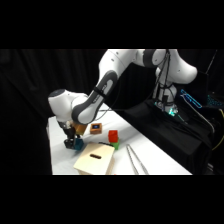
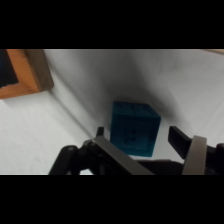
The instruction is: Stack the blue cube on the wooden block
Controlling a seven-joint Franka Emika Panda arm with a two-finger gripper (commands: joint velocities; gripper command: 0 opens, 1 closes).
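The pincer (image 2: 136, 134) stands apart around the blue cube (image 2: 134, 129), a smooth teal block resting on the white worktop (image 1: 60, 160) near its left edge. The wooden block (image 2: 22, 72), orange-brown with square faces, sits nearby.

I see the blue cube (image 2: 134, 129) at lower centre on the white surface (image 2: 65, 117), tool (image 2: 140, 136) fingers either side; wooden block (image 2: 22, 72) sits upper left.
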